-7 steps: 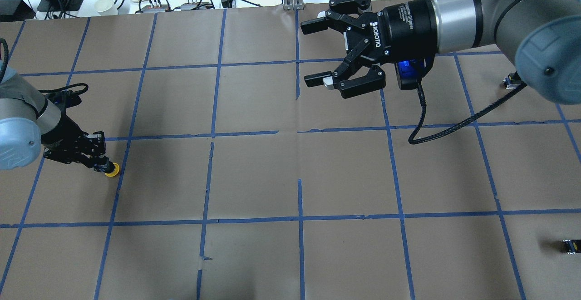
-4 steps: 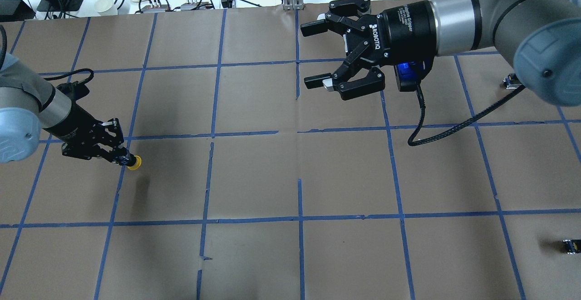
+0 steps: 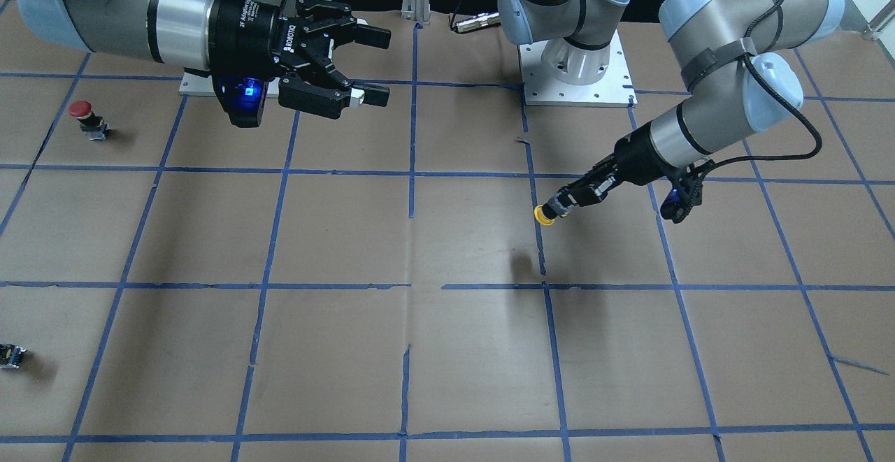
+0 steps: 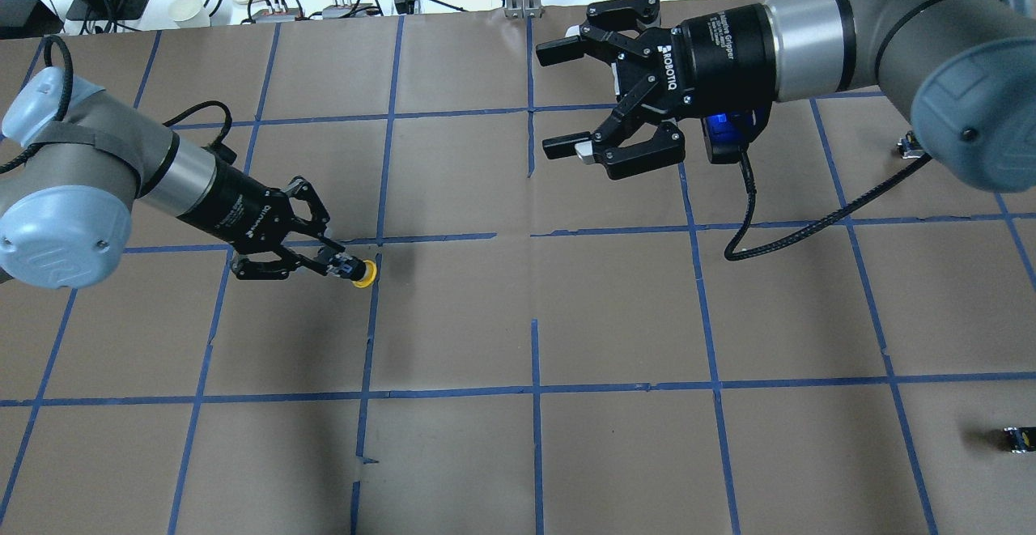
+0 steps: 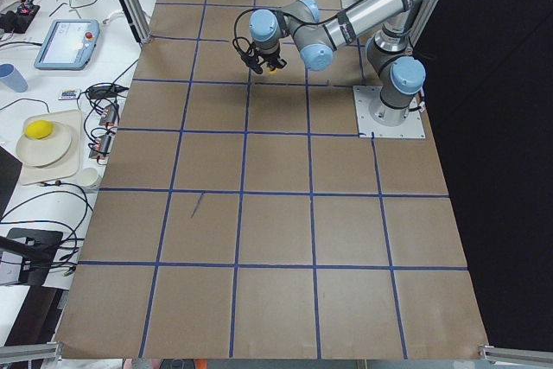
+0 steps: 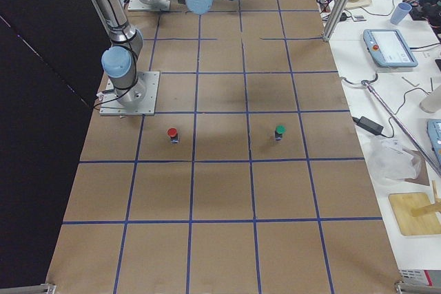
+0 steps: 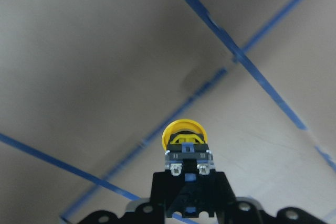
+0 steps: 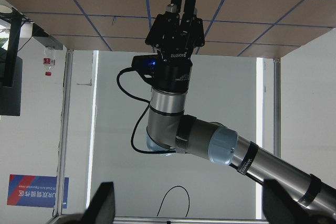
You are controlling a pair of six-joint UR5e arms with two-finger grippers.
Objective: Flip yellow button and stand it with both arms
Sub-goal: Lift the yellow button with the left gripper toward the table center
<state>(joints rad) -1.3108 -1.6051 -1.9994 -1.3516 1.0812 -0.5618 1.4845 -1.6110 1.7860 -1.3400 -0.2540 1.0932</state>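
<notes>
The yellow button (image 4: 366, 274) has a round yellow cap on a black-grey body. My left gripper (image 4: 344, 266) is shut on its body and holds it above the table, lying sideways with the cap pointing away from the fingers. It also shows in the front view (image 3: 542, 215) and the left wrist view (image 7: 183, 134). My right gripper (image 4: 558, 98) hangs open and empty above the far middle of the table, with its jaws facing the left arm. In the front view the right gripper (image 3: 377, 67) is at the upper left.
A red-capped button (image 3: 82, 114) stands on the table on my right side. A green-capped button (image 6: 279, 131) stands beside the red one. The arm base plate (image 3: 580, 77) is at the robot's edge.
My left gripper has carried the yellow button to the right, from the table's left edge toward the middle, with more of the arm in view. The right gripper has hardly moved and stays open.
</notes>
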